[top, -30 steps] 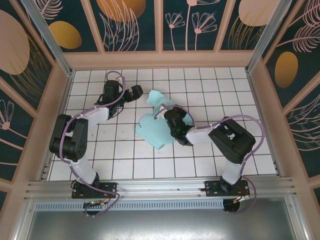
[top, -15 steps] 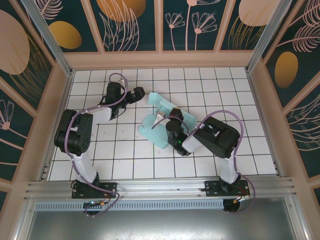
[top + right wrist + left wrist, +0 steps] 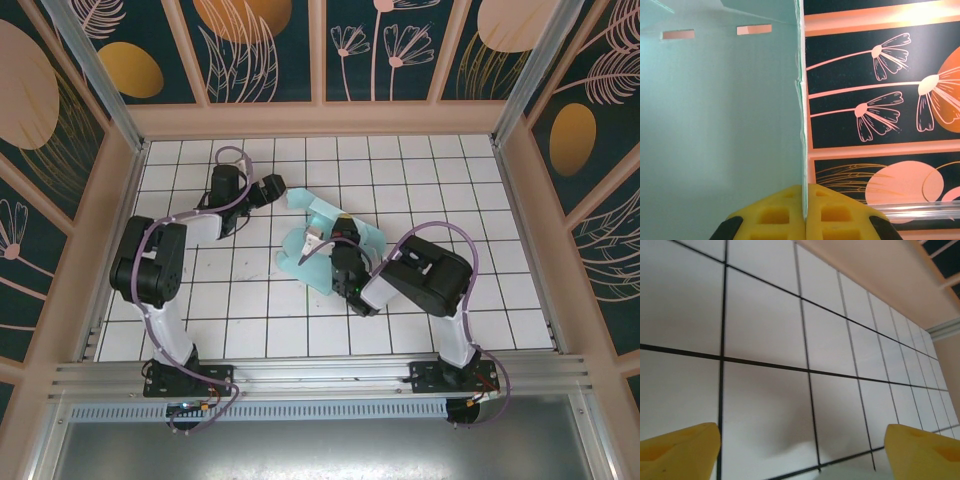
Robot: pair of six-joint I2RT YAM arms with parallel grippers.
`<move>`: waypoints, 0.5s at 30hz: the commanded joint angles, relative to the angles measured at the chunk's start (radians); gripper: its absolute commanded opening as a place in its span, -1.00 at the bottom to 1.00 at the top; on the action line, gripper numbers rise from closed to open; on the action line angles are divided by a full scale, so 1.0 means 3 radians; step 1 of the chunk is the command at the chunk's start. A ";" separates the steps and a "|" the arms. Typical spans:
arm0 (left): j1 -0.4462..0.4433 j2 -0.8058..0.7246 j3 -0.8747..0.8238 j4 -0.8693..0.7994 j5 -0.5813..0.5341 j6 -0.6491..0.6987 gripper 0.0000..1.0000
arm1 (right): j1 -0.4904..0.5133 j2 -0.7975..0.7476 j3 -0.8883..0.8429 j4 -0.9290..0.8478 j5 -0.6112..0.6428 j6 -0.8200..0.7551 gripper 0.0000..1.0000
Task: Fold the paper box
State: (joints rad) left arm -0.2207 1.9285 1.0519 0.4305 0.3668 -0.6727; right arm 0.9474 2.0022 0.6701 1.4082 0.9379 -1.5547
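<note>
Judging by the half-raised paper box [image 3: 298, 265] at the centre of the bench [image 3: 420, 170], folding is reckoned partly done, flaps not yet closed, one edge being clamped in the shut right pincer [image 3: 803, 195] while the left pincer [image 3: 801, 440], gaping and empty, is held at its ten o'clock.

Paper box [image 3: 298, 262] pale light-blue; table [image 3: 450, 180] white, black grid; walls [image 3: 262, 60] dark teal, orange floral print.
</note>
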 commanded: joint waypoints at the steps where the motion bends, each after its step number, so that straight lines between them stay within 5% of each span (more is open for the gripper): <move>1: 0.0030 0.0287 0.0256 -0.0033 0.0260 -0.0030 0.59 | 0.0048 -0.0026 0.0051 -0.0058 -0.0053 0.0207 -1.00; 8: -0.0058 0.0586 0.0686 -0.0430 0.0872 0.0488 0.46 | 0.0074 -0.0056 0.0072 -0.0233 -0.0041 0.0370 -1.00; 15: -0.0199 0.0408 0.0346 -0.0402 0.1167 0.0827 0.45 | 0.0055 -0.0302 0.0157 -0.1131 -0.0157 0.1011 -1.00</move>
State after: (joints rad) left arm -0.2619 2.0960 1.2068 0.3176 0.6331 -0.4969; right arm 0.9565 1.9579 0.6872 1.2003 0.9222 -1.3865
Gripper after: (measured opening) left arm 0.724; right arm 0.060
